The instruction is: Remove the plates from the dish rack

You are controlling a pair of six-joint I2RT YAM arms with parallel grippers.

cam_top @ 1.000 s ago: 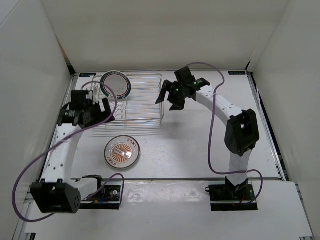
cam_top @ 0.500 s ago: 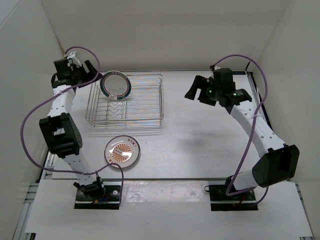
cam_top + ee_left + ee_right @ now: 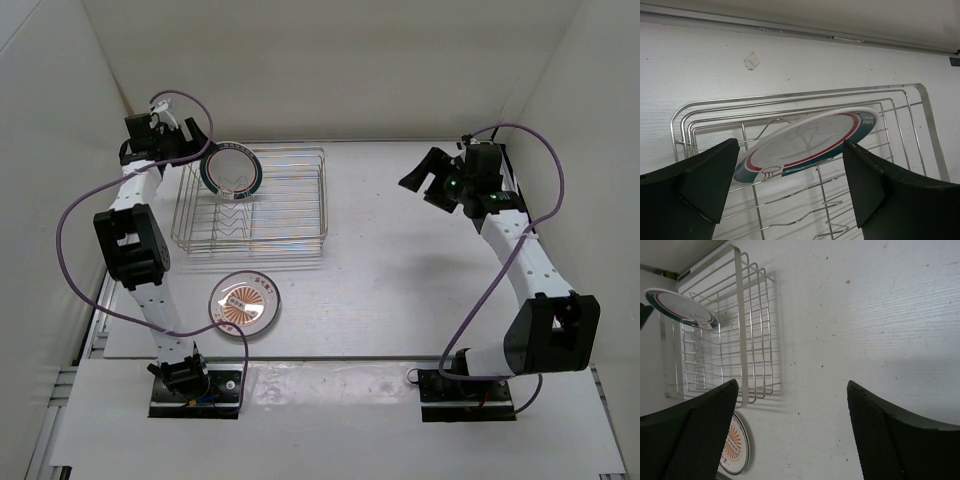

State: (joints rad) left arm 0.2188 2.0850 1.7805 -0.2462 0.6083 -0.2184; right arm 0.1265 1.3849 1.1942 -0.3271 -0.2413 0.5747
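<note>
Top external view, looking down on a white table (image 3: 400, 290) walled in white. I see the dish rack (image 3: 270, 215), a silver wire basket, at about 10 o'clock from the table's centre. One plate with a teal rim (image 3: 231, 170) leans tilted in the rack's far left corner. A second plate with an orange sunburst (image 3: 245, 304) lies flat on the table at about 8 o'clock, near the rack's front side but apart from it.

My left arm rises from its base at 7 o'clock and runs up the left edge, with its elbow beside the rack. Its wrist is bent over at 10 o'clock so the left gripper (image 3: 192, 145) points toward the teal-rimmed plate. In the left wrist view, the jaws are spread wide. The two black fingers (image 3: 700, 185) frame the plate from either side without touching it, and the plate's face shows a thin emblem inside a red ring.

My right arm climbs from its base at 5 o'clock, with its elbow at 4 o'clock near the right wall. The forearm stretches to 2 o'clock, and the right gripper (image 3: 425, 180) faces left over bare table, well apart from the rack. In the right wrist view, its fingers (image 3: 695, 435) are spread and hold nothing.
</note>
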